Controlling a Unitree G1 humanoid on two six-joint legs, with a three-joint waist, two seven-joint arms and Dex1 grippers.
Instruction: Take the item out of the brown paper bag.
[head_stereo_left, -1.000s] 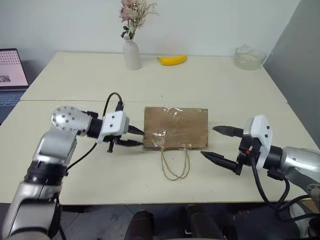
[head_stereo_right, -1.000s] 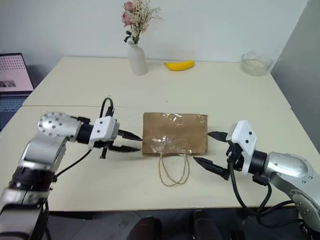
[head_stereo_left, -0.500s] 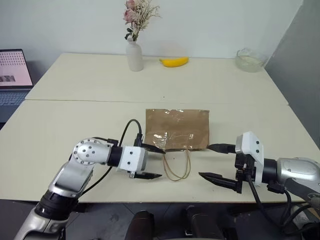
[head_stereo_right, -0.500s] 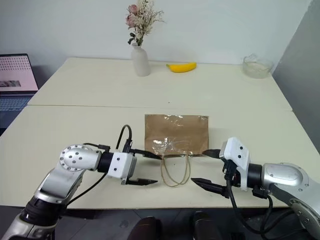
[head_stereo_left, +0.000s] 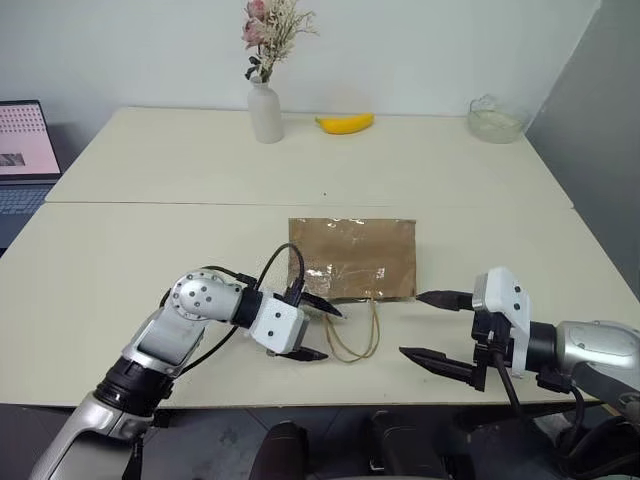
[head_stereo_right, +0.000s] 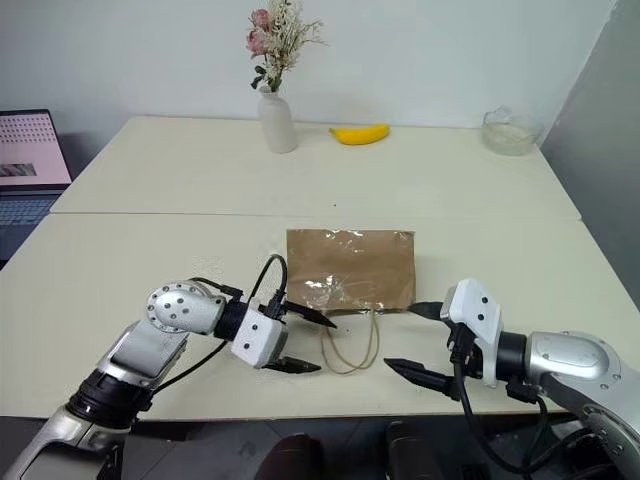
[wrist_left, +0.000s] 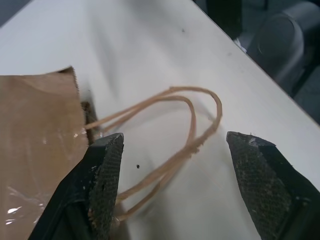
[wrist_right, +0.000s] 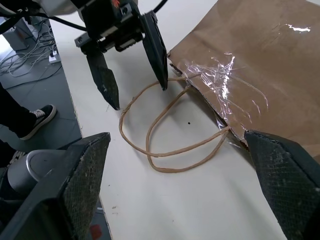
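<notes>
Both jaws stood wide and empty, left gripper (head_stereo_left: 322, 331) beside the flat crumpled brown paper bag's (head_stereo_left: 352, 257) tan cord handles (head_stereo_left: 355, 333), right gripper (head_stereo_left: 436, 327) near the bag's right corner.

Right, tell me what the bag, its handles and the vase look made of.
Brown paper bag: matte kraft paper, creased, with a glossy clear patch, perhaps tape. Handles: thin tan cord, apparently twisted paper or fibre. Vase: smooth white, likely ceramic, though that is uncertain.

Head stereo overhead; wrist cameras close on bag handles (wrist_left: 165, 135)
</notes>
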